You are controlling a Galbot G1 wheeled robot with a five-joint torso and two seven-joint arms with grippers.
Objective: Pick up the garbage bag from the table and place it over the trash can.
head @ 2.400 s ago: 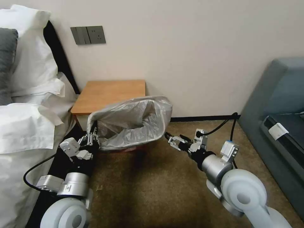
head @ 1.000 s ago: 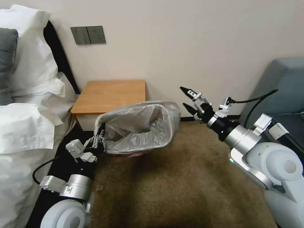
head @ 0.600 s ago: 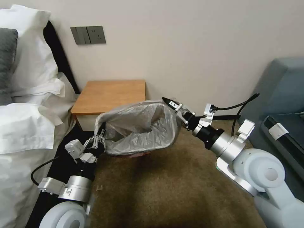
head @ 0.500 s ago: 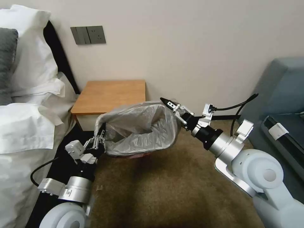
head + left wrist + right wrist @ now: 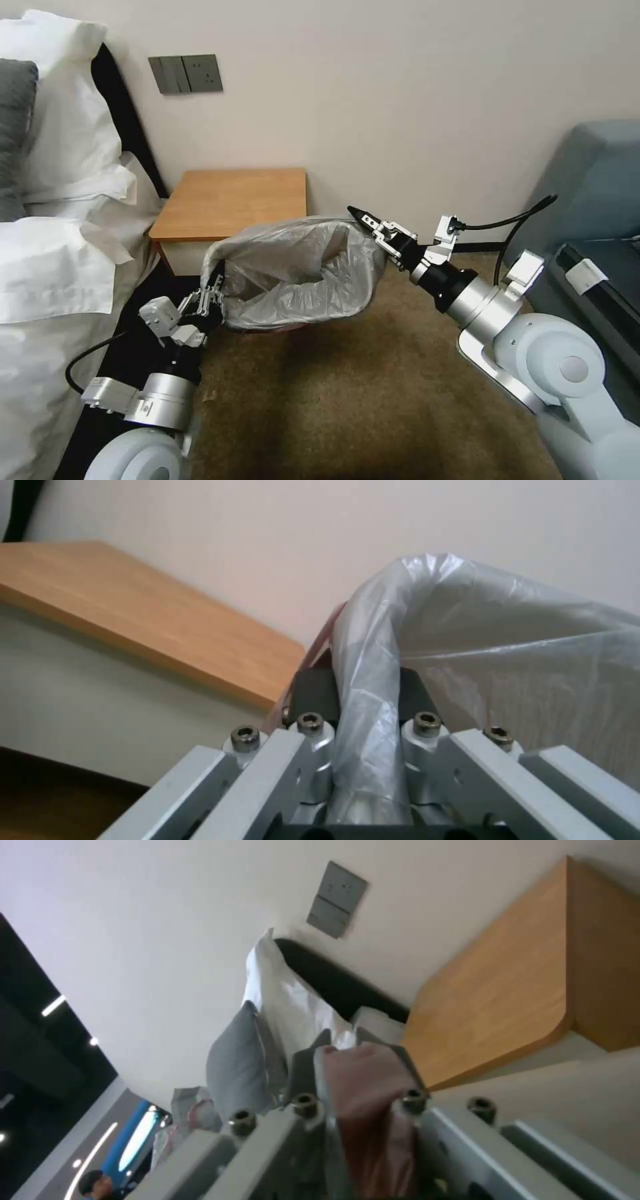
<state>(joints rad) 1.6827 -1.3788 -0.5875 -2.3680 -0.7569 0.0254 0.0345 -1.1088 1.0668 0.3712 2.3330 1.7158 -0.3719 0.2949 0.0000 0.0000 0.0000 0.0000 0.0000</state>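
The garbage bag (image 5: 293, 270) hangs open like a wide mouth just in front of the table (image 5: 233, 197), low over the carpet. My left gripper (image 5: 210, 293) is shut on the bag's left rim; the left wrist view shows the plastic (image 5: 373, 645) pinched between its fingers (image 5: 313, 695). My right gripper (image 5: 365, 220) is shut on the bag's upper right rim, and the right wrist view shows the pinkish edge (image 5: 363, 1070) caught between its fingers. The bag is stretched between both grippers. The trash can is hidden beneath the bag.
A bed with white bedding (image 5: 53, 267) stands close on the left, beside my left arm. A grey-blue sofa (image 5: 587, 213) fills the right side. Brown carpet (image 5: 333, 413) lies open in front. The wall (image 5: 400, 100) is right behind the table.
My right gripper swung from open in the air right of the bag to its upper right rim, shut on it, and has pulled it slightly rightward. The left gripper kept its hold.
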